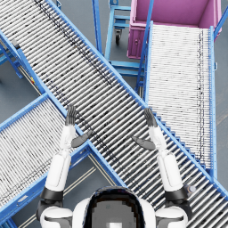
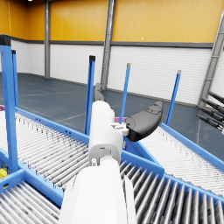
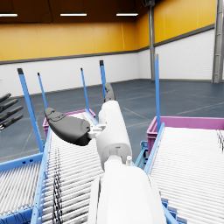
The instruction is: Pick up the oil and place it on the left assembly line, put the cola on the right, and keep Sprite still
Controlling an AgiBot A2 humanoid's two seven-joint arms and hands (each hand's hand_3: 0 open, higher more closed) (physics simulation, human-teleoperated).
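When viewed from the head: left hand [image 1: 72, 131] and right hand [image 1: 150, 133] raised over diagonal roller conveyor [image 1: 102, 89], fingers spread, holding nothing. From left wrist: left hand [image 2: 133, 124] empty, thumb apart. From right wrist: right hand [image 3: 70, 127] likewise empty. Unable to place oil, cola, Sprite.

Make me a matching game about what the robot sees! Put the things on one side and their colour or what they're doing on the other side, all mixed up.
Things:
1. bin
2. right conveyor's side rail
3. left hand
4. upper warehouse wall

Matches:
A. yellow
B. open, holding nothing
C. pink
D. blue

Right pairs: 1-C, 2-D, 3-B, 4-A
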